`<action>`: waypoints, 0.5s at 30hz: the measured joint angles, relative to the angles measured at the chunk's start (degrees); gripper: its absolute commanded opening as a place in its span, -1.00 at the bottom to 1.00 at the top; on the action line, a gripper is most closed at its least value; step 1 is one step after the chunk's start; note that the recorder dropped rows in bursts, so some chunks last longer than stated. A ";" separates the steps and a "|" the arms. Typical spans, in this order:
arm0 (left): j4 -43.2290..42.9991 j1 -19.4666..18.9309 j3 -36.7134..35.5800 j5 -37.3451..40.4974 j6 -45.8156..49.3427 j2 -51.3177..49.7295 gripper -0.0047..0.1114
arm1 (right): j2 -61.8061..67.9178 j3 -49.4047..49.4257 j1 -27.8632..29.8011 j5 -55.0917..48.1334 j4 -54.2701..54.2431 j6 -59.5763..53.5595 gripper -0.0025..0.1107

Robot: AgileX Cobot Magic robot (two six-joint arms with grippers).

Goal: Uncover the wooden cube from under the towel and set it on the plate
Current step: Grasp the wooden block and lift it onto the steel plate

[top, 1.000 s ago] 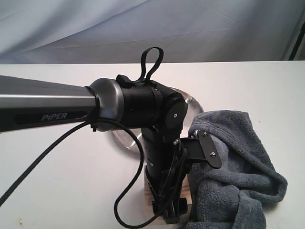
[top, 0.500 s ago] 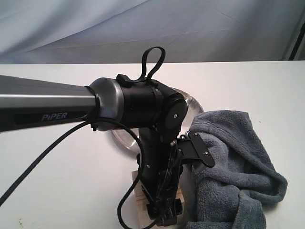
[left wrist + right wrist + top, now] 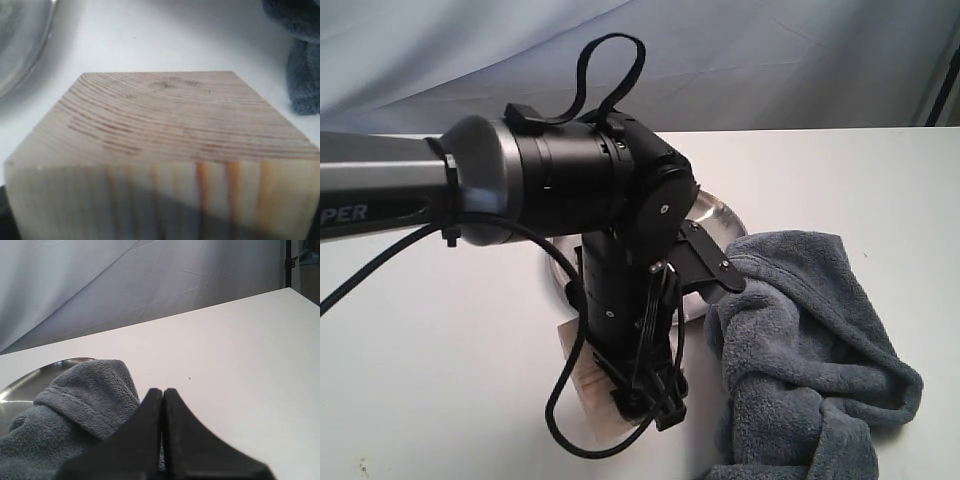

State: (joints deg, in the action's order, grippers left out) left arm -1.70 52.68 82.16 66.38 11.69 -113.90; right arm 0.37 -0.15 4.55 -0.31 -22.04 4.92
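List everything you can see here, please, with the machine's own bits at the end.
wooden cube: one, pale with brown grain lines, in front of the plate, uncovered, beside the towel.
towel: one, dark blue-grey fleece, bunched on the right of the table, its far edge against the plate.
plate: one, shiny steel, mid-table, mostly hidden behind the arm.
table: one, white, under everything.
backdrop cloth: one, grey-blue, behind the table.
left arm: one, black and silver, reaching down over the plate.
cable: one, black, looped beside the arm.
left claw: one, black, gripping the cube.
right claw: one, black, shut, by the towel.
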 measured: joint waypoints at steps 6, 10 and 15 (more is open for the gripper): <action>-1.33 0.00 0.00 -3.19 -11.34 0.39 -0.92 | 0.00 0.00 0.00 0.00 0.00 0.00 -0.90; -1.64 -0.99 0.00 -5.88 -16.69 0.39 -0.92 | 0.00 0.00 0.00 0.00 0.00 0.00 -0.90; 3.42 -6.00 0.00 -5.16 -18.35 0.39 -0.92 | 0.00 0.00 0.00 0.00 0.00 0.00 -0.90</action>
State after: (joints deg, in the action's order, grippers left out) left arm 1.73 46.69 82.16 61.22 -6.66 -113.51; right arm 0.37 -0.15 4.55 -0.31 -22.04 4.92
